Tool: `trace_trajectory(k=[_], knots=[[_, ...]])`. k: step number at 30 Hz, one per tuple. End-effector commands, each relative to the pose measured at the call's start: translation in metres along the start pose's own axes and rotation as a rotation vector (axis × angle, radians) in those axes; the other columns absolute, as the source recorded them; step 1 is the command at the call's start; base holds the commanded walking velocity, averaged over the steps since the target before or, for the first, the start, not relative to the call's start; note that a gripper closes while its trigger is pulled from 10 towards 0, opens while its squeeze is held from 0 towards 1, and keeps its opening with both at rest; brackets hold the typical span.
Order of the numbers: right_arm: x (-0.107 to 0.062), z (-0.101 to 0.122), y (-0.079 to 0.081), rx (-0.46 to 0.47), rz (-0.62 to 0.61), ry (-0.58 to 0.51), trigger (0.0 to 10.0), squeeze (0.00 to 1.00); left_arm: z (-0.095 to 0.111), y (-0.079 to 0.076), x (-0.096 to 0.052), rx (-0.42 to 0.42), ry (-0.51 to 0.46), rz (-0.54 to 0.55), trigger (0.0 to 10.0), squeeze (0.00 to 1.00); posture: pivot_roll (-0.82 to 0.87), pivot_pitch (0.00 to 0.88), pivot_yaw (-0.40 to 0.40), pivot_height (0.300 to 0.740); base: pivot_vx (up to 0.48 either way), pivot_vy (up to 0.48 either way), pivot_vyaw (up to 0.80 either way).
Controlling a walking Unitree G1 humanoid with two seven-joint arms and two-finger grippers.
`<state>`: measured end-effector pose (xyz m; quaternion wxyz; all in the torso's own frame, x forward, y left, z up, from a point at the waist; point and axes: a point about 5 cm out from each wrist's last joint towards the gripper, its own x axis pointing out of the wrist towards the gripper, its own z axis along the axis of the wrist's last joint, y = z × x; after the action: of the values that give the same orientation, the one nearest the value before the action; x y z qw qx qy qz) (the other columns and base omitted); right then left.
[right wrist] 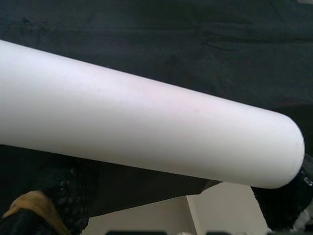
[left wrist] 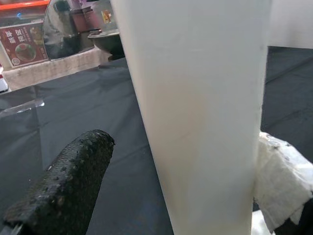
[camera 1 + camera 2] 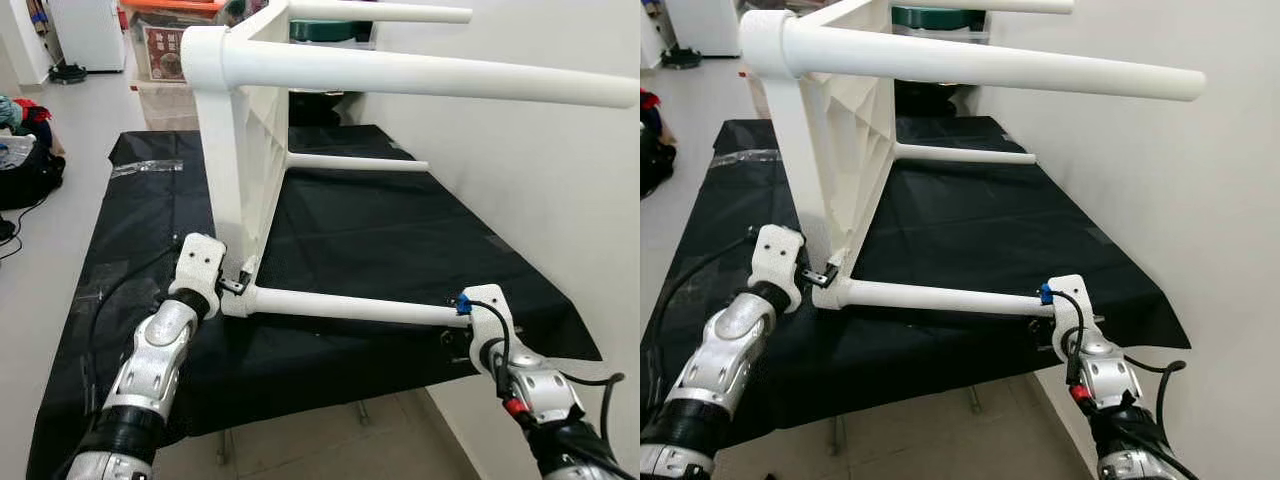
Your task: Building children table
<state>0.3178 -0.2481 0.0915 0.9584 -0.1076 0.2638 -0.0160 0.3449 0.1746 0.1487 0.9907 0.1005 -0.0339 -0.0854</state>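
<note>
Here the small white table (image 3: 245,150) stands tipped on its side on the black cloth (image 3: 380,230) that covers a long bench by the wall (image 3: 530,170). Its top stands up like a board. Its four legs stick out flat toward the robot's right, so each leg's long way runs left to right. The near leg (image 3: 350,305) lies low, just above the cloth. The left gripper (image 3: 236,286) is at the corner where this leg joins the top, and one black finger (image 2: 63,191) sits close beside the white plastic. The right gripper (image 3: 462,312) is at the leg's round far end. Both grippers are wide open. The table looks light, stiff and smooth, so it may slip. I think a good hold is near the leg's two ends.
</note>
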Motion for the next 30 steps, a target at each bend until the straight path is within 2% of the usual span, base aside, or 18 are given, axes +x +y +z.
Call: trace_trajectory(k=[1,4,7,10,16,18,19,21,22,23,24,26,27,28,30], knots=[[0.0,-0.02,0.012,0.007,0.059,0.078,10.0,0.0,-0.002,0.011,0.001,-0.001,0.01,0.028,10.0,0.0,0.04,0.0,-0.079,0.74,0.0,0.0,0.0],[-0.015,-0.042,0.01,-0.004,0.089,0.126,10.0,0.0,0.0,0.017,0.005,0.009,0.0,0.034,10.0,0.0,0.02,0.0,-0.067,0.74,0.0,0.0,0.0],[-0.019,-0.045,0.01,-0.011,0.098,0.133,10.0,0.0,0.0,0.018,0.006,0.009,0.0,0.034,10.0,0.0,0.02,0.0,-0.067,0.74,0.0,0.0,0.0],[-0.032,-0.052,0.007,-0.032,0.134,0.144,10.0,0.0,-0.003,0.017,0.007,0.003,0.003,0.033,10.0,0.0,0.01,0.0,-0.064,0.74,0.0,0.0,0.0],[-0.038,-0.059,0.006,-0.05,0.157,0.168,10.0,0.0,-0.005,0.014,0.007,-0.003,0.003,0.031,10.0,0.0,0.0,0.0,-0.064,0.74,0.0,0.0,0.0],[-0.042,-0.064,0.007,-0.069,0.175,0.183,10.0,0.0,-0.006,0.013,0.008,-0.006,0.002,0.03,10.0,0.0,0.0,0.0,-0.065,0.74,0.0,0.0,0.0],[-0.046,-0.065,0.007,-0.11,0.198,0.185,10.0,0.0,-0.006,0.011,0.008,-0.009,-0.001,0.029,10.0,0.0,0.0,0.0,-0.066,0.74,0.0,0.0,0.0],[-0.046,-0.065,0.007,-0.11,0.198,0.185,10.0,0.0,-0.006,0.011,0.008,-0.009,-0.001,0.029,10.0,0.0,0.0,0.0,-0.066,0.74,0.0,0.0,0.0],[-0.045,-0.05,-0.009,-0.171,0.098,0.122,10.0,0.0,-0.007,0.011,0.009,-0.007,-0.002,0.029,10.0,0.0,0.0,0.0,-0.064,0.74,0.0,0.0,0.0],[-0.045,-0.05,-0.009,-0.171,0.098,0.122,10.0,0.0,-0.007,0.011,0.009,-0.007,-0.002,0.029,10.0,0.0,0.0,0.0,-0.064,0.74,0.0,0.0,0.0],[-0.046,-0.019,-0.044,-0.205,-0.098,0.016,10.0,0.0,-0.007,0.011,0.009,-0.005,-0.001,0.03,10.0,0.0,0.0,0.0,-0.061,0.74,0.0,0.0,0.0],[-0.046,-0.019,-0.044,-0.205,-0.098,0.016,10.0,0.0,-0.007,0.011,0.009,-0.005,-0.001,0.03,10.0,0.0,0.0,0.0,-0.061,0.74,0.0,0.0,0.0],[-0.057,0.014,-0.081,-0.264,-0.327,-0.093,10.0,0.0,-0.008,0.011,0.009,-0.004,0.0,0.031,10.0,0.0,-0.01,0.0,-0.059,0.74,0.0,0.0,0.0],[-0.075,0.047,-0.109,-0.294,-0.512,-0.215,10.0,0.0,-0.009,0.011,0.009,-0.005,0.002,0.031,10.0,0.0,-0.01,0.0,-0.056,0.74,0.0,0.0,0.0],[-0.075,0.047,-0.109,-0.294,-0.512,-0.215,10.0,0.0,-0.009,0.011,0.009,-0.005,0.002,0.031,10.0,0.0,-0.01,0.0,-0.056,0.74,0.0,0.0,0.0]])
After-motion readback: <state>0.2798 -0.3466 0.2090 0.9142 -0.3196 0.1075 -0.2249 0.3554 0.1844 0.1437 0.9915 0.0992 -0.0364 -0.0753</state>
